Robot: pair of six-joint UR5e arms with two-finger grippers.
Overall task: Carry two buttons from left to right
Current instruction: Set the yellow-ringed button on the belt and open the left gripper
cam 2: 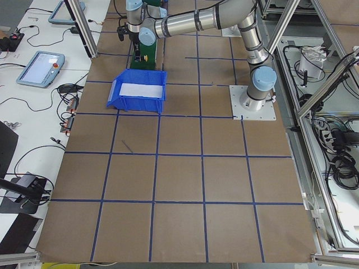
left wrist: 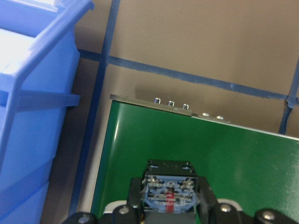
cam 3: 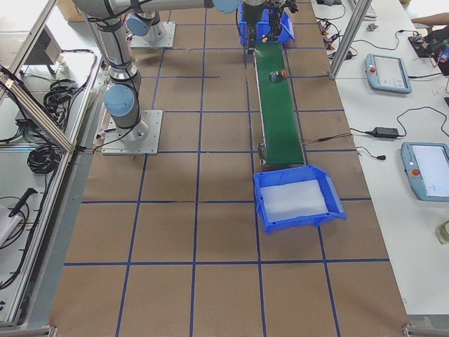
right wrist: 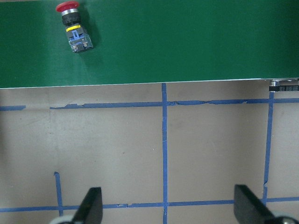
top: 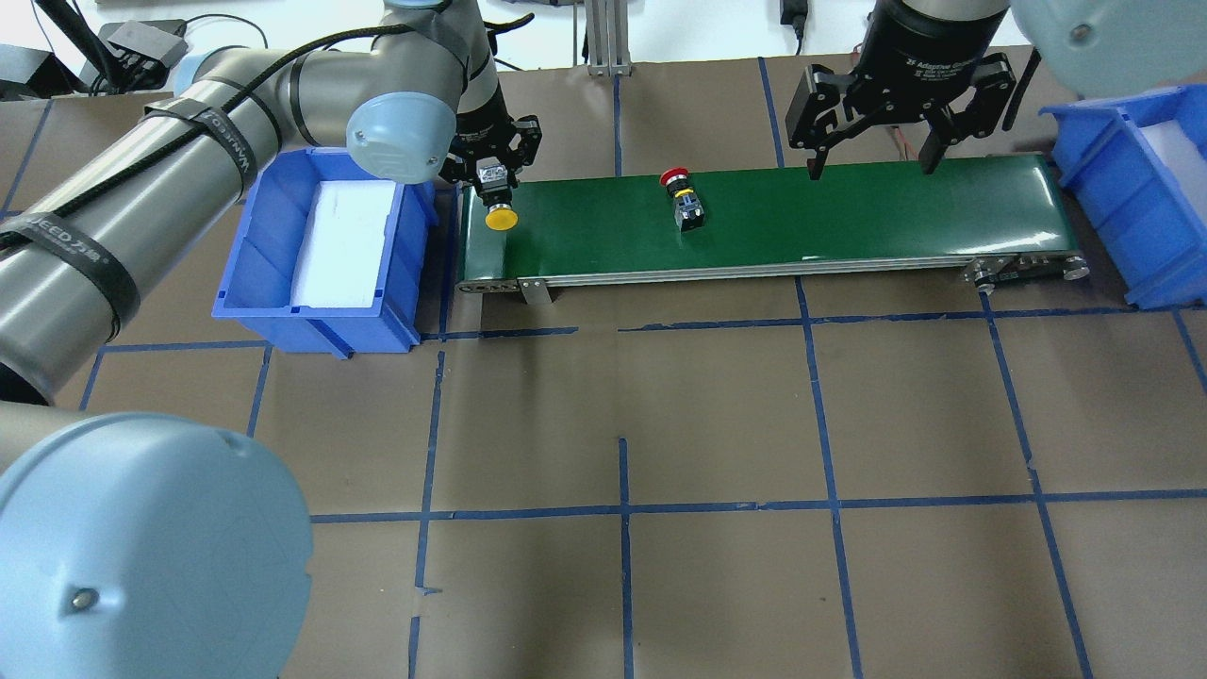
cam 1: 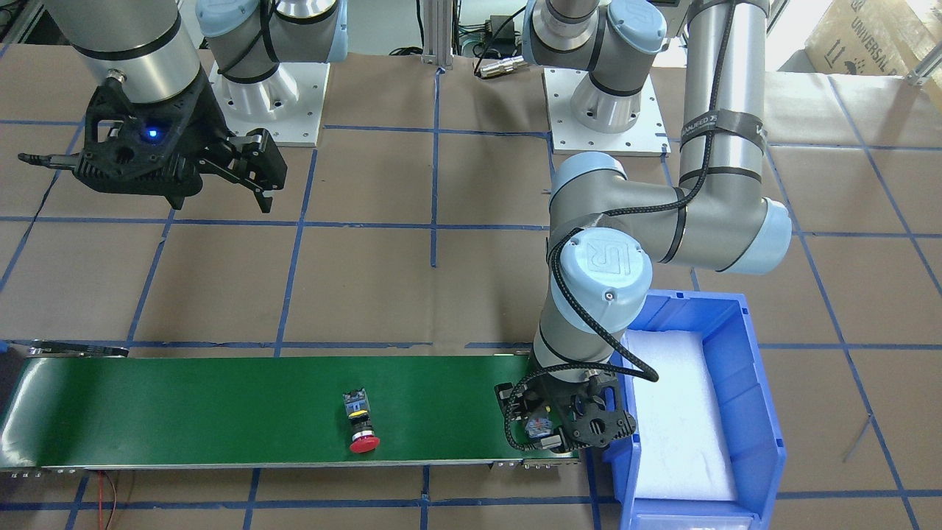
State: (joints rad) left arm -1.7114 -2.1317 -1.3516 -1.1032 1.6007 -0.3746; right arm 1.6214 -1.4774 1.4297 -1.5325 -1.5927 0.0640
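My left gripper [top: 496, 185] is opening around the yellow button [top: 501, 218], which is cap down over the left end of the green conveyor belt [top: 849, 217]. The left wrist view shows the yellow button's contact block [left wrist: 169, 196] between the fingers. I cannot tell whether the cap touches the belt. The red button [top: 681, 193] lies on its side near the belt's middle, also in the front view [cam 1: 361, 423] and the right wrist view [right wrist: 73, 25]. My right gripper [top: 869, 168] is open and empty above the bare table beside the belt's right part, well right of the red button.
A blue bin [top: 247, 236] with a white foam liner stands just left of the belt's left end. A second blue bin [top: 1122, 189] stands at the belt's right end. Brown paper with blue tape lines covers the table [top: 717, 424].
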